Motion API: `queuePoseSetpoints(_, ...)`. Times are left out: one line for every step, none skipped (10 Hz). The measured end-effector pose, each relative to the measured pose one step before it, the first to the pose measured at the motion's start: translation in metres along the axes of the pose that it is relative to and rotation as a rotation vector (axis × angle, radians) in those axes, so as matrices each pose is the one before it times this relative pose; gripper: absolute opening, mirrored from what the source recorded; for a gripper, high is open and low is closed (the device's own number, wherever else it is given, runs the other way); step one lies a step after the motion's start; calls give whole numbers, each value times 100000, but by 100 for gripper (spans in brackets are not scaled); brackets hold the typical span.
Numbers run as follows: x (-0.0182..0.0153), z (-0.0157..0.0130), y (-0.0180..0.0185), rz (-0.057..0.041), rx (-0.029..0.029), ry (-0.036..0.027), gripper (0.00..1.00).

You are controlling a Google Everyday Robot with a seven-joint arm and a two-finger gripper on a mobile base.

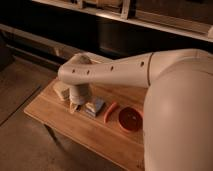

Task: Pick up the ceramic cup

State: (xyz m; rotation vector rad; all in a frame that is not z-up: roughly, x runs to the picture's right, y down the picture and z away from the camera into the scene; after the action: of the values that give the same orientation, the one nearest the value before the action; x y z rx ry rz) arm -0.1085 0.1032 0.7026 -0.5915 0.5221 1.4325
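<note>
We see the arm reach across the wooden table and bend down at the wrist, so the gripper hangs well above the boards. It is partly open, though the wrist housing hides most of it. The ceramic cup sits just beside it at about ten o'clock, partly behind the wrist, and we judge it not yet grasped. A blue-grey block lies at three o'clock from the gripper, with a curved orange piece and the red-orange bowl farther along. The steep wrist suits a top-down grasp on so squat a cup.
</note>
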Motion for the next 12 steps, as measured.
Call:
queuePoseSetpoints(1, 0, 0, -4, 3, 3, 65)
queuePoseSetpoints(-1, 1, -1, 4, 0, 1, 65)
queuePoseSetpoints(-7, 2, -4, -75, 117, -37, 65)
queuePoseSetpoints(-41, -25, -26, -153, 455, -177, 65)
queuePoseSetpoints(-555, -350, 28, 1154, 803, -1568, 65)
queuePoseSetpoints(-1333, -624, -108, 2835, -260, -3126, 65)
queuePoseSetpoints(-2069, -696, -422, 5065, -581, -4001, 65)
queuePoseSetpoints(-2000, -440, -452, 5332, -829, -3360, 65)
queuePoseSetpoints(-1139, -130, -103, 2463, -440, -1864, 65)
queuePoseSetpoints(-744, 64, 237, 1409, -1043, -737, 65)
queuePoseSetpoints(-488, 199, 109, 1034, -1222, -152, 65)
queuePoseSetpoints(-976, 252, 182, -159, -2544, -448, 65)
